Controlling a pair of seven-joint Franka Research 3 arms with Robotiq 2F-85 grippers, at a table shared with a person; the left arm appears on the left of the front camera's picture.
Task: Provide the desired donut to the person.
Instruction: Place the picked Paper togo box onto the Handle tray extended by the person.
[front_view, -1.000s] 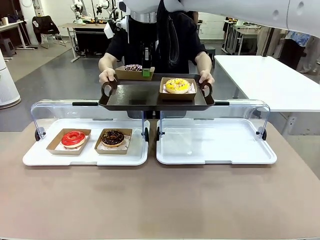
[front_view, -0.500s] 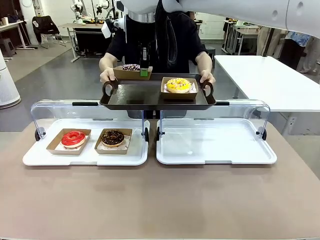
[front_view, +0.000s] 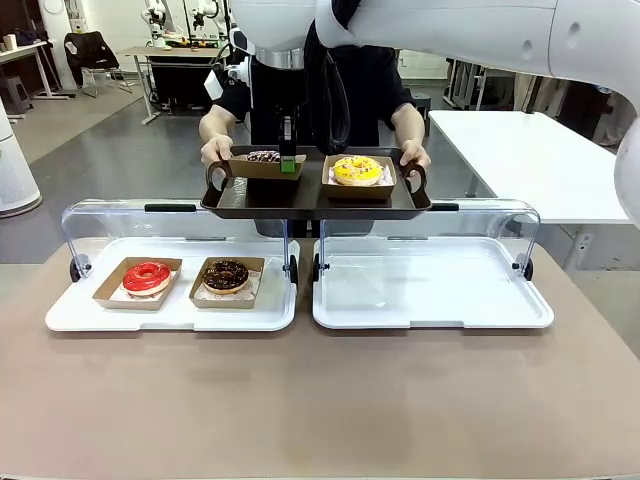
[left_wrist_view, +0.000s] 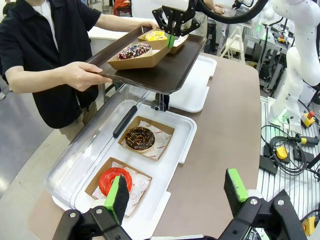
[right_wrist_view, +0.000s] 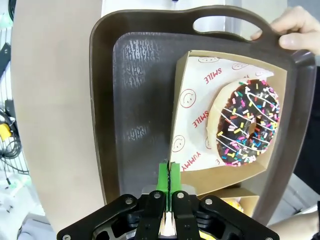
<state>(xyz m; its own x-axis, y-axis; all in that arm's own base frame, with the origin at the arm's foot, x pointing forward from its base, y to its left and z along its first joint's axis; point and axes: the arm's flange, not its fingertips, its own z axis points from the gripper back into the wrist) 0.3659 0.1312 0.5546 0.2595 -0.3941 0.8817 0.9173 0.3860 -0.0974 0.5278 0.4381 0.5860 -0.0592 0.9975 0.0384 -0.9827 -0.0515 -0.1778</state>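
Donuts sit in two places across the front view. The person (front_view: 300, 90) holds a dark tray (front_view: 315, 195) by both handles above the clear lids. On it rests a yellow donut (front_view: 356, 169) in its box, and a sprinkled donut (front_view: 264, 157) in a box (front_view: 262, 166) is held just above it at the left. The right claw (front_view: 288, 162) comes down from above, pressed shut on that box's edge. On the bench (front_view: 320, 400) below, the left white tray (front_view: 170, 300) carries a red donut (front_view: 147, 276) and a chocolate donut (front_view: 225, 274).

Left wrist view: the left claw (left_wrist_view: 175, 192) hangs spread wide, holding nothing, above the bench edge (left_wrist_view: 225, 125) and the red donut (left_wrist_view: 112, 180). Farther off, the person's hand (left_wrist_view: 82, 76) grips the tray (left_wrist_view: 165, 70), with the right claw (left_wrist_view: 172, 31) at the sprinkled donut's box (left_wrist_view: 137, 57).

Right wrist view: the right claw (right_wrist_view: 169, 187) is pressed together, pinching the thin cardboard wall of the box (right_wrist_view: 200, 115). The sprinkled donut (right_wrist_view: 245, 122) lies inside on printed paper, the box held just above the tray (right_wrist_view: 135, 100). A hand (right_wrist_view: 295, 32) holds the tray's handle at upper right.
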